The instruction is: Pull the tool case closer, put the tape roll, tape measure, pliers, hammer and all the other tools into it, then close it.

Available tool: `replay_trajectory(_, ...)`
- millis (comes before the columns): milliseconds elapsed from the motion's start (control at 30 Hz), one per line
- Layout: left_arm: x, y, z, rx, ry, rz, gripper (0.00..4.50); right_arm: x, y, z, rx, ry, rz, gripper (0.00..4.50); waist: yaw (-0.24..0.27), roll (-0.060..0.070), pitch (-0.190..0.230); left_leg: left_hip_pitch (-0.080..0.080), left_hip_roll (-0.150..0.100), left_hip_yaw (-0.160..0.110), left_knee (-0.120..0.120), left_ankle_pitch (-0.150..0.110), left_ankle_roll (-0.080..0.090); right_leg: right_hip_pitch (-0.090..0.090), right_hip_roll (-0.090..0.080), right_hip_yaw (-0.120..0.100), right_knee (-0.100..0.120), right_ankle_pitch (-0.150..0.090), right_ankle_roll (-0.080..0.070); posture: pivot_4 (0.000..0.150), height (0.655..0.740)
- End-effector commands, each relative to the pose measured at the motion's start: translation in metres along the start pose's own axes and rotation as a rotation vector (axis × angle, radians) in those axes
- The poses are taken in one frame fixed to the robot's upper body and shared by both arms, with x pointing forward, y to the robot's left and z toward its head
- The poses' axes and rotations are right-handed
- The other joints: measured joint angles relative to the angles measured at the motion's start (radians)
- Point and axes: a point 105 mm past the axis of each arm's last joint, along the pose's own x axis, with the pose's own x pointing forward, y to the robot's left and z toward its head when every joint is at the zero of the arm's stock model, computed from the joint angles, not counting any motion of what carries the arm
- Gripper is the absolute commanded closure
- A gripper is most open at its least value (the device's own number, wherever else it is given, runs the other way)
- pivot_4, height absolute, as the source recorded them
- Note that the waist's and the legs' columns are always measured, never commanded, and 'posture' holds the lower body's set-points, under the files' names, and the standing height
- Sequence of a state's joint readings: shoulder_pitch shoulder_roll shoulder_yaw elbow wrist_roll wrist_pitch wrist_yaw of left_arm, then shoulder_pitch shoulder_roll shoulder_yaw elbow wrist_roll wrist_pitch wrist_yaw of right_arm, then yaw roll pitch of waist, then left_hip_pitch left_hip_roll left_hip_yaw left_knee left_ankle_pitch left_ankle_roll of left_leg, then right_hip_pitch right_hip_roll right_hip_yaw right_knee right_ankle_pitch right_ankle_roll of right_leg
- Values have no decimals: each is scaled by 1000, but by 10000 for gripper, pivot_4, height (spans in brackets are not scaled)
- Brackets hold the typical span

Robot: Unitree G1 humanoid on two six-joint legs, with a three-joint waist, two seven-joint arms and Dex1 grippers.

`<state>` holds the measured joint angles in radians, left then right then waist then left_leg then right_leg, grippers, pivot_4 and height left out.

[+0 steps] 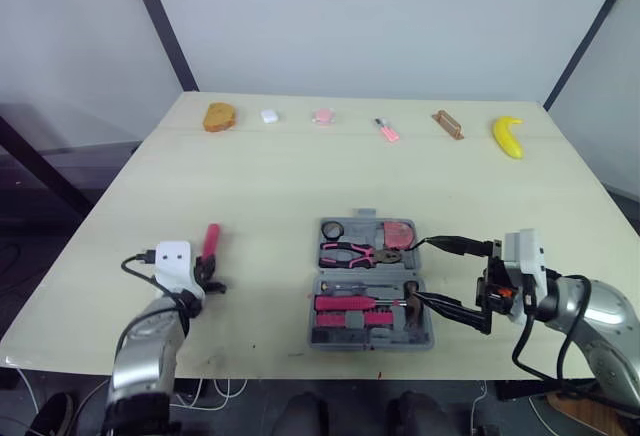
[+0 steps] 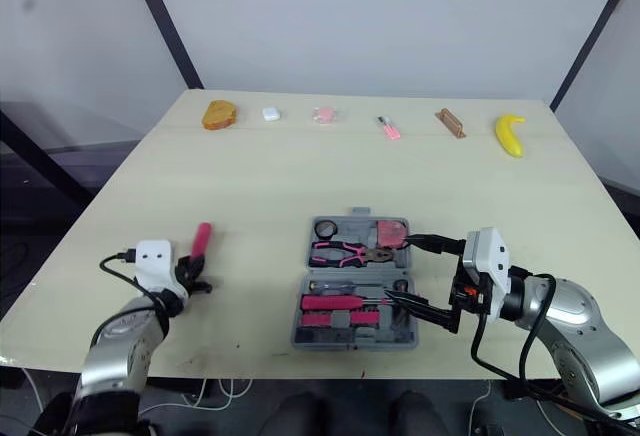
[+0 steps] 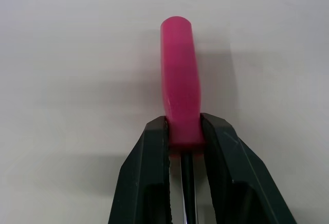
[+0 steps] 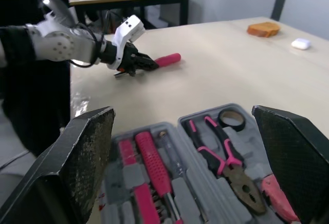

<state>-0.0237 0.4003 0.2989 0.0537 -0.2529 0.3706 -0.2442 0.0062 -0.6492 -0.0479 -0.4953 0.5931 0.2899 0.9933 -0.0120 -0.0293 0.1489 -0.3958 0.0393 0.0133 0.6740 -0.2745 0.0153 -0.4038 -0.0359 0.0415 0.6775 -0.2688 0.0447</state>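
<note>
Left eye view: the open grey tool case (image 1: 345,270) lies on the pale bench (image 1: 250,186) in the lower centre of the frame, both halves facing up. In its upper half sit a black tape roll (image 1: 332,229) at the left, pink-handled pliers (image 1: 350,252) below it, and a pink tool (image 1: 398,233) at the right. The lower half holds a row of pink-handled tools (image 1: 345,303).

At the lower left of the frame the left gripper (image 1: 210,274) has its fingers clenched on a screwdriver (image 1: 211,240). The pink handle points away toward the top of the frame and rests on the bench, well apart from the case. The left wrist view shows the two black fingers (image 3: 149,157) pinching the near end of the handle, with the metal shaft running back between them.

At the lower right the right gripper (image 1: 415,269) is released, its fingers spread wide. One tip is above the case's upper right corner and the other is over its lower right part, and nothing lies between them. In the right wrist view the two pads (image 4: 87,147) frame the case's contents.

Along the far edge at the top of the frame lies a row of items: a brown bread piece (image 1: 220,116), a small white box (image 1: 269,115), a pink object (image 1: 322,116), a small pink tool (image 1: 387,130), a brown bar (image 1: 448,124) and a banana (image 1: 508,137).
</note>
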Motion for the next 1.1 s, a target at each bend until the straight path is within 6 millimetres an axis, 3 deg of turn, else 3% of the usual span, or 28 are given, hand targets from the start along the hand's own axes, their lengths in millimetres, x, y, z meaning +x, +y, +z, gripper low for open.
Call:
replay_trajectory(33, -20, -17, 18, 1, -52, -74, 40885, -2, 0, 6, -35, -19, 14, 0, 1, 0, 0, 0, 0, -1, 0, 0, 0, 0, 0, -1, 0, 0, 0, 1500, 7400)
replay_trajectory(133, -33, -31, 16, -14, -42, -118, 40885, -2, 0, 6, -33, -22, 16, 0, 3, 0, 0, 0, 0, -1, 0, 0, 0, 0, 1, -1, 0, 0, 0, 1500, 7400)
replay_trajectory(267, -58, -65, 0, -9, 5, -217, 40885, 1, 1, 2, -31, -22, 23, 0, 0, 0, 0, 0, -1, 0, 0, 0, 0, 0, 0, 0, -1, 0, 0, 1500, 7400)
replay_trajectory(400, -66, -76, -10, -15, 35, -231, 40885, 3, 0, 1, -35, -23, 28, 0, 1, 0, 1, 0, -1, 0, 0, 0, 0, 0, 2, 0, -1, 0, 0, 1500, 7400)
replay_trajectory(767, -53, -64, -14, 22, 37, -139, 40885, 3, 6, -4, -40, 3, 74, 0, 1, 1, 1, 1, -2, 0, 0, 0, 0, 0, 4, 1, -1, 0, -1, 1500, 7400)
replay_trajectory(1000, -52, -76, -18, -56, 52, -171, 40885, -3, 18, -5, -46, 37, 158, 0, 3, 1, 1, 0, -2, 0, 0, 0, 0, 0, 4, 1, -1, 0, 0, 1500, 7400)
replay_trajectory(1067, -50, -75, -16, -58, 45, -162, 30677, -6, 19, -8, -56, 55, 170, 0, 3, 1, 1, 0, -2, 0, 0, 0, 0, 0, 3, 1, -1, 0, 0, 1500, 7400)
replay_trajectory(1100, -50, -74, -14, -59, 38, -163, 28588, -7, 18, -8, -52, 51, 166, 0, 3, 1, 1, 0, -2, 0, 0, 0, 0, 0, 3, 1, -1, 0, 0, 1500, 7400)
